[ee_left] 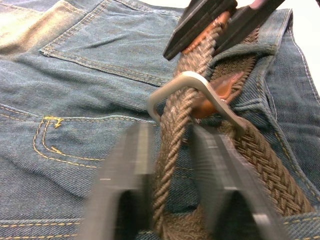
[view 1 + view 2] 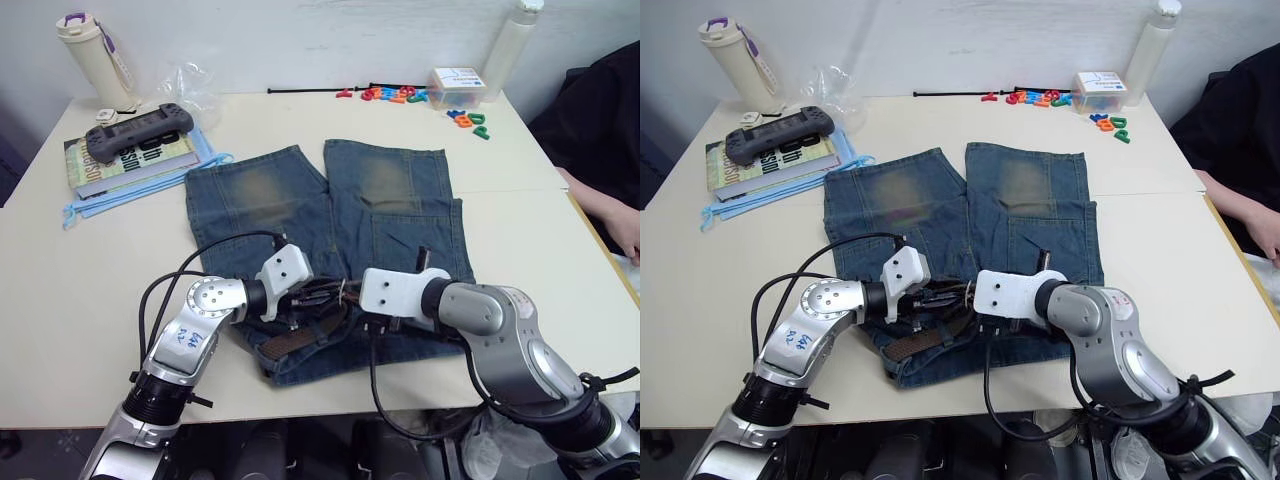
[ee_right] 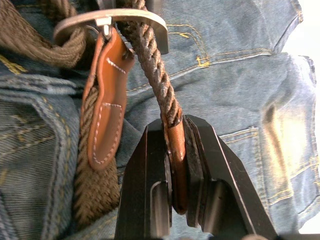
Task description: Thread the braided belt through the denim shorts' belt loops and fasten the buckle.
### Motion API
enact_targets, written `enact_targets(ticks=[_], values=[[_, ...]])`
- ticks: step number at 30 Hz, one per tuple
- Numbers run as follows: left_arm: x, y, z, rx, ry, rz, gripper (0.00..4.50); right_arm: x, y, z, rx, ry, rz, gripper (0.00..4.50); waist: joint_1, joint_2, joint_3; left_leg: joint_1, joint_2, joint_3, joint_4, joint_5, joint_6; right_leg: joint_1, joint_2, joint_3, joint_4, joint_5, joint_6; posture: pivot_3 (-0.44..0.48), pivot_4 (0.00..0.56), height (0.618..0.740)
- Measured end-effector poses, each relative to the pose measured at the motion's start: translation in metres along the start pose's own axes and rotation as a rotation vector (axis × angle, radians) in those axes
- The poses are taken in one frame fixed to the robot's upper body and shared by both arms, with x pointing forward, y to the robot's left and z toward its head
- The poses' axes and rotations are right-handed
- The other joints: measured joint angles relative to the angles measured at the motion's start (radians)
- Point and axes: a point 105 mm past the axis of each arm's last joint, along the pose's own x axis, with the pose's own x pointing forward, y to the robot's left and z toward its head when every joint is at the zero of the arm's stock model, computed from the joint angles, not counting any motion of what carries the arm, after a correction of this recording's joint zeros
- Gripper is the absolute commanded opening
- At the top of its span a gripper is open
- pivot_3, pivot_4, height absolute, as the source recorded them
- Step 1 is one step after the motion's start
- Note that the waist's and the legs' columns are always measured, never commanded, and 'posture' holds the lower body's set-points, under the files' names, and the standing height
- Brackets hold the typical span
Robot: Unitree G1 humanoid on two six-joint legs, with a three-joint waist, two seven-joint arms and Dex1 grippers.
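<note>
A: What is laid out on the cream-coloured desk (image 2: pixel 90 300), and why that way?

B: The blue denim shorts with faded yellowish-tan patches (image 2: pixel 330 230) are spread flat near the front edge, waistband turned toward the robot, so that the waistband is within reach of both arms. At the desk's far side a stack of books (image 2: pixel 130 160) with a dark handheld controller on top and a heap of coloured plastic letters (image 2: pixel 400 95) are kept well apart from the work.

A: Where is the dark brown braided belt found?

B: The dark brown braided belt (image 3: pixel 95 190) is seen lying along the waistband, which suggests threading is done or nearly so; the narrow blue denim belt loops cannot be picked out with certainty. Its free end is passed through the small silver-grey metal frame buckle (image 1: pixel 192 85), whose tan leather tab (image 3: pixel 107 100) lies just beside the strap.

A: How is the right claw set?

B: The right claw (image 3: pixel 177 175) is pressed together on the reddish-brown leather tip of the belt, held past the frame, probably so the strap can be drawn tight.

A: And the left claw?

B: The left claw (image 1: pixel 172 165) is placed astride the braided strap just short of the buckle; its fingers are opening around the strap, releasing it, it is judged, while the tip is held. Fastening is judged unfinished, since the prong is not seen seated in the weave.
</note>
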Motion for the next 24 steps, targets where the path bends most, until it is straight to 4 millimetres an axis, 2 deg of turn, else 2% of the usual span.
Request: enact_targets(ticks=[1,4,5,9,10,13,17,24], values=[[-0.002,0.000,0.000,-0.015,-0.006,0.001,3.26,0.000,0.000,0.000,0.004,0.003,-0.004,0.00,0.000,0.000,0.000,0.000,0.000,0.000,0.000,0.000,0.000,0.000,0.000,0.000,0.000,0.000,0.000,0.000,0.150,0.717],[-0.017,-0.002,0.004,-0.079,-0.037,-0.007,3.26,-0.002,0.003,-0.001,0.014,0.005,-0.005,0.00,-0.004,0.000,0.000,0.000,0.001,0.000,0.000,0.000,0.000,0.000,0.001,0.001,0.000,0.000,0.000,0.000,0.150,0.717],[-0.033,0.000,0.009,-0.128,-0.072,-0.010,3.26,-0.003,0.004,-0.003,0.022,0.013,-0.012,0.00,-0.003,0.000,0.000,0.000,0.001,-0.001,0.000,0.000,-0.001,0.000,0.000,0.001,0.000,0.000,0.000,0.000,0.150,0.717],[-0.043,-0.002,0.011,-0.165,-0.092,-0.022,3.26,-0.003,0.004,-0.002,0.022,0.012,-0.016,0.00,-0.002,0.000,0.000,0.001,0.001,-0.002,0.000,0.000,-0.001,0.002,0.000,0.002,0.000,0.000,0.000,0.000,0.150,0.717],[-0.060,-0.008,0.004,-0.202,-0.071,-0.041,3.26,-0.003,0.004,-0.003,0.025,0.014,-0.025,0.00,-0.005,0.000,0.000,0.001,0.001,-0.002,0.000,0.000,-0.001,0.002,0.000,0.003,-0.001,0.000,0.000,0.000,0.150,0.717],[-0.072,-0.016,-0.011,-0.225,-0.009,-0.065,3.26,-0.003,0.003,-0.004,0.028,0.016,-0.032,0.00,-0.005,0.001,0.000,0.001,0.001,-0.002,0.000,0.000,-0.002,0.002,0.000,0.003,-0.001,0.000,-0.001,0.000,0.150,0.717],[-0.070,-0.031,-0.023,-0.231,0.026,-0.118,3.26,-0.003,0.002,-0.003,0.027,0.014,-0.040,0.00,0.004,0.001,0.000,0.001,0.000,-0.003,0.000,-0.003,-0.007,0.002,-0.001,0.002,-0.002,0.000,-0.001,0.000,0.150,0.717],[-0.046,-0.034,-0.024,-0.112,0.054,-0.124,3.26,-0.006,-0.003,-0.007,0.039,0.025,-0.065,0.00,0.001,0.001,0.000,0.001,0.000,-0.002,0.000,-0.004,-0.006,0.002,0.000,0.003,-0.002,0.000,-0.001,0.000,0.150,0.717]])
